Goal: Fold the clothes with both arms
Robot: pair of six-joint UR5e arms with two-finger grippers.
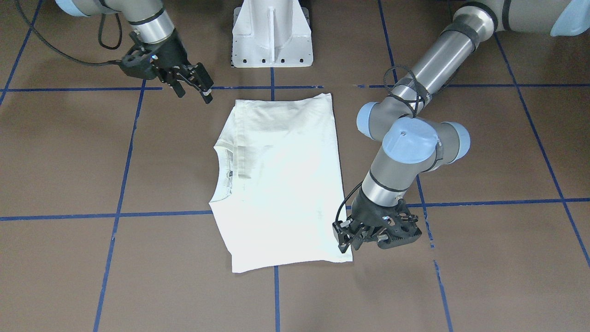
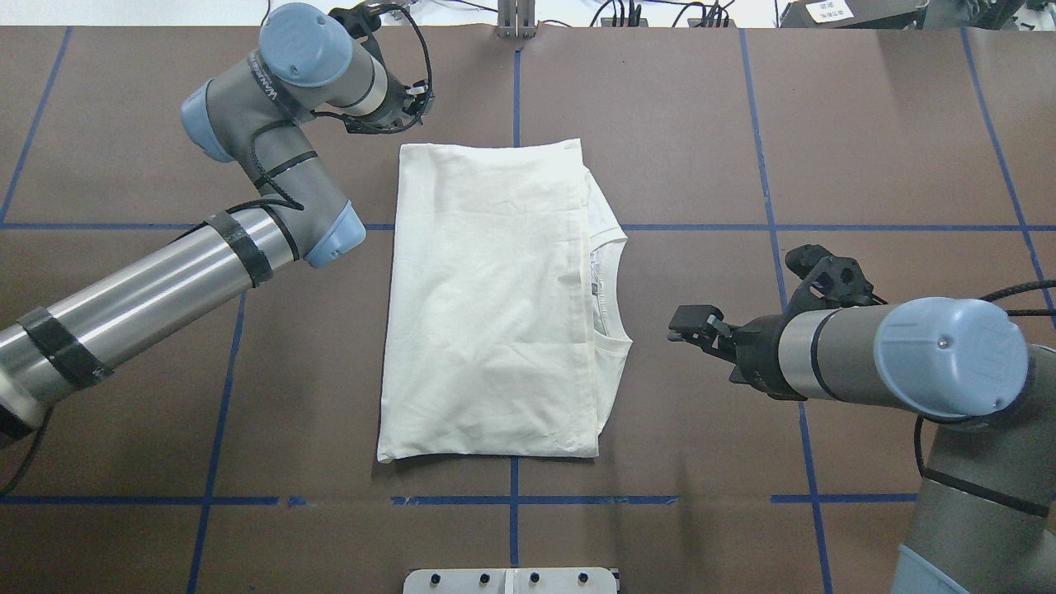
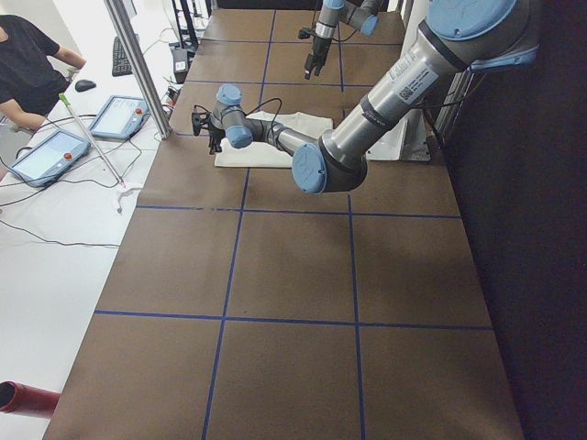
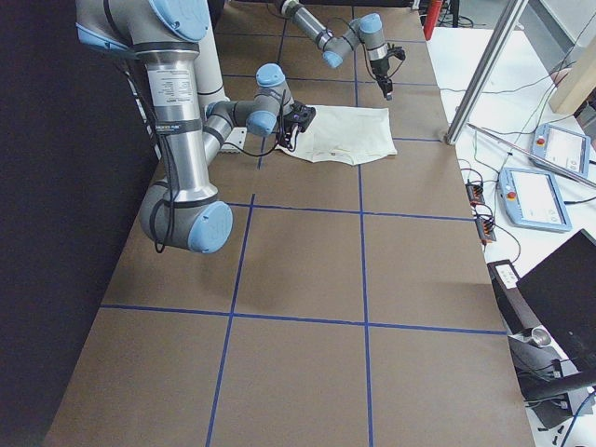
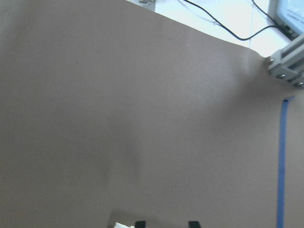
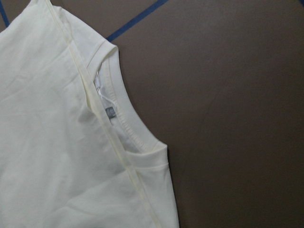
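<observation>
The cream shirt [image 1: 286, 184] lies folded into a tall rectangle on the brown table, plain reverse up; the cat graphic is hidden. Its ribbed neckline [image 2: 615, 289] shows on the side toward my right arm, and close up in the right wrist view [image 6: 126, 123]. My left gripper [image 1: 345, 236] hangs low at the shirt's far corner, open and empty. In the left wrist view its fingertips [image 5: 140, 223] stand apart beside a scrap of cloth. My right gripper [image 1: 194, 87] is open and empty, held above the table beside the neckline side, clear of the cloth [image 2: 487, 305].
The white fixed pedestal [image 1: 272, 37] stands at the robot's edge of the table. Blue tape lines [image 2: 767, 227] cross the brown surface. An aluminium post [image 3: 138, 69], tablets [image 3: 50, 151] and a person [image 3: 27, 64] are off the table's far side.
</observation>
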